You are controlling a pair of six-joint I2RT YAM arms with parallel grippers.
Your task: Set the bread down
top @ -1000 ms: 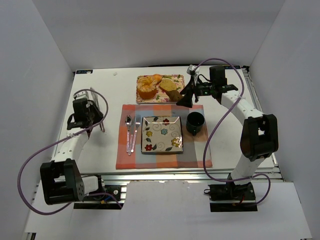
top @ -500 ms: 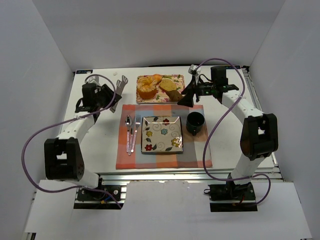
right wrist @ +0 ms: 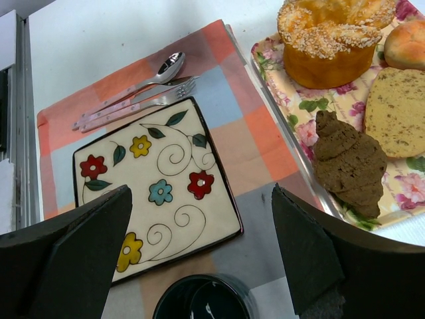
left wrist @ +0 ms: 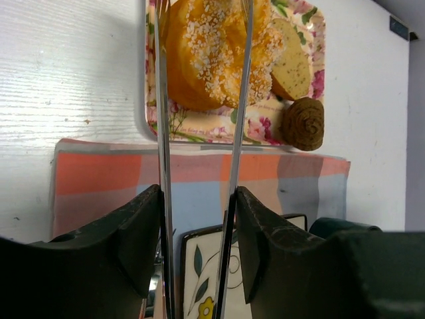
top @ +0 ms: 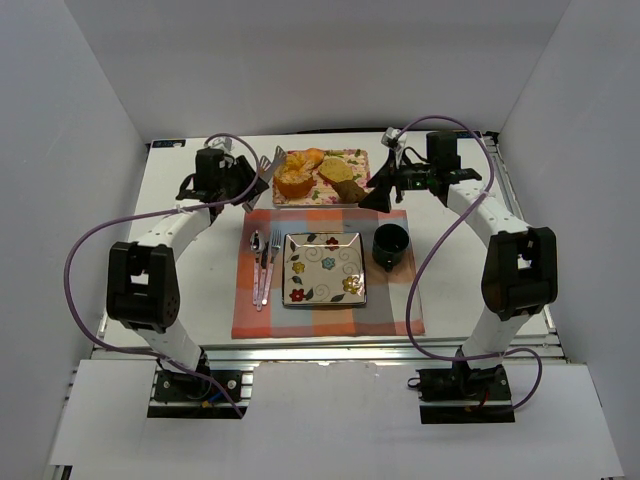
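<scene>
The bread (top: 293, 177), a large golden-orange bun with a pale speckled top, sits at the left end of the floral tray (top: 357, 157). It fills the top of the left wrist view (left wrist: 202, 53) and shows in the right wrist view (right wrist: 329, 40). My left gripper (top: 243, 181) (left wrist: 198, 199) holds metal tongs (left wrist: 163, 100), whose two arms reach either side of the bread. My right gripper (top: 375, 195) (right wrist: 202, 199) is open and empty, at the right end of the tray. The flowered plate (top: 345, 262) (right wrist: 166, 199) lies on the placemat.
The tray also holds a small golden roll (top: 314, 155), a tan slice (top: 340, 169) and a dark brown piece (right wrist: 348, 163). A dark mug (top: 391, 245) stands right of the plate. A spoon, knife and fork (top: 264, 262) lie left of it on the checked placemat (top: 250, 320).
My left arm has swung from the table's left side up and right to the tray, carrying the tongs to the bread. The right gripper has barely moved.
</scene>
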